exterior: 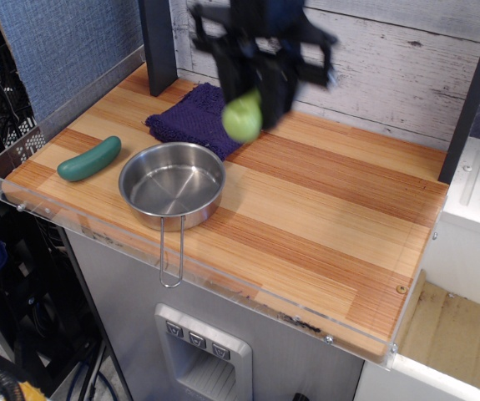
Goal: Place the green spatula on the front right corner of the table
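Motion-blurred gripper (260, 88) with a partly hidden green spatula (242, 117).

The gripper was smeared by blur, so how its jaws stood could not be made out, and its upper part was cut off by the top edge. Only the rounded lime end of the green spatula showed below it; the blade was hidden inside the dark gripper body. The purple cloth (191, 124) was partly covered on its right side by the gripper and spatula.

One spatula (242, 117), pan (172, 185), cucumber (89, 159), cloth (188, 124)
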Robot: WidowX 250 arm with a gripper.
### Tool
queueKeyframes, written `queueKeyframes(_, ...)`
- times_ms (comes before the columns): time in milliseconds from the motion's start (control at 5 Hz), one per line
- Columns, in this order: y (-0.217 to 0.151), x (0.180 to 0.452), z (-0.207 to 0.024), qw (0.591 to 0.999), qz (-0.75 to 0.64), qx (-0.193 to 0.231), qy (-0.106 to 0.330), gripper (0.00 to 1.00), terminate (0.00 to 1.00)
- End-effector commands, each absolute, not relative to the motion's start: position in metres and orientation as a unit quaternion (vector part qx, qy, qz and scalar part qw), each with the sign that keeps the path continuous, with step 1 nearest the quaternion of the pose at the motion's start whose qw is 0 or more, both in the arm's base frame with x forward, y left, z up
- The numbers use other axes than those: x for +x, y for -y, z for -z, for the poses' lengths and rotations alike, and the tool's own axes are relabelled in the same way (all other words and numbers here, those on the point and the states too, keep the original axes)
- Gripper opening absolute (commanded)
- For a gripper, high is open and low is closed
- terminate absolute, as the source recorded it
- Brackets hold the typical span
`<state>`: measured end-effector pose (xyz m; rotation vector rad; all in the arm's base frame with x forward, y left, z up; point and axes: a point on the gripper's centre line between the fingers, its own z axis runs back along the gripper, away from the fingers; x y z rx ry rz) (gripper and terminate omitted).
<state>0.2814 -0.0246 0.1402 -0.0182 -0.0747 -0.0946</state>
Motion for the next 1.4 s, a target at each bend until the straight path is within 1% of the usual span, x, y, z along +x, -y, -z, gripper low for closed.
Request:
queueKeyframes(0, 0.050, 0.301, -0.088, 0.996, 0.080, 0.022, 0.039, 0.00, 0.00)
queueKeyframes(200, 0.062, 0.313, -0.065, 0.996, 0.081, 0.029, 0.033, 0.00, 0.00)
queueKeyframes(400, 0.075, 0.314, -0.050, 0.996, 0.083, 0.032, 0.026, 0.00, 0.00)
queueKeyframes(600, 0.084, 0.309, -0.040, 0.997, 0.072, 0.026, 0.018, 0.00, 0.00)
queueKeyframes(800, 0.085, 0.303, -0.035, 0.998, 0.056, 0.019, 0.009, 0.00, 0.00)
queueKeyframes(1000, 0.084, 0.302, -0.036, 0.999, 0.039, 0.022, 0.003, 1.00, 0.00)
queueKeyframes(1200, 0.082, 0.303, -0.041, 0.999, 0.031, 0.020, -0.003, 1.00, 0.00)
